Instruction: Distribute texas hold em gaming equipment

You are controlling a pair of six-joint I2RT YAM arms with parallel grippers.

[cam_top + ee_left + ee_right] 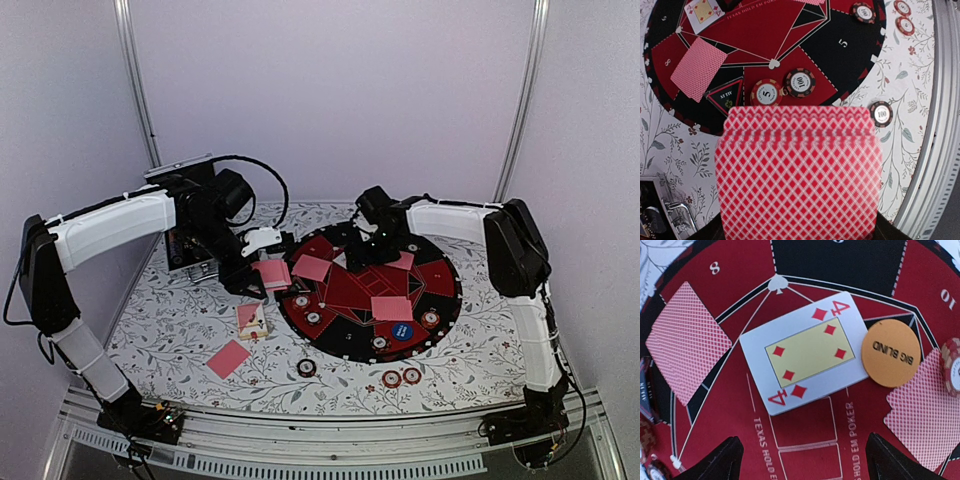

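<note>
Mid-deal, I'd say. My left end effector is pinching the deck, pink backs up, over the left edge of the round mat. The top edges are smeared in the left wrist view, so I can't count the cards. My right end effector is spread wide with nothing between the fingers. It hovers over the far part of the mat, above a face-up four of diamonds.

Looks done:
- The orange disc sits right against the four, with face-down cards either side of them.
- The blue disc is on the near side of the mat.
- A 5 chip and a 100 chip lie close together on the left side of the mat, and a few more chips sit around the near rim.

Off the mat on the bench:
- A lone face-down card, near left.
- A card box just beside the mat's left edge.
- A single chip.
- A chip pair near the front.

My read on what's left: the deck looks thick and several numbered seats show no card, so there are more cards to hand out. The loose bench chips probably need seats too. I can't tell how many seats are meant to be served.
</note>
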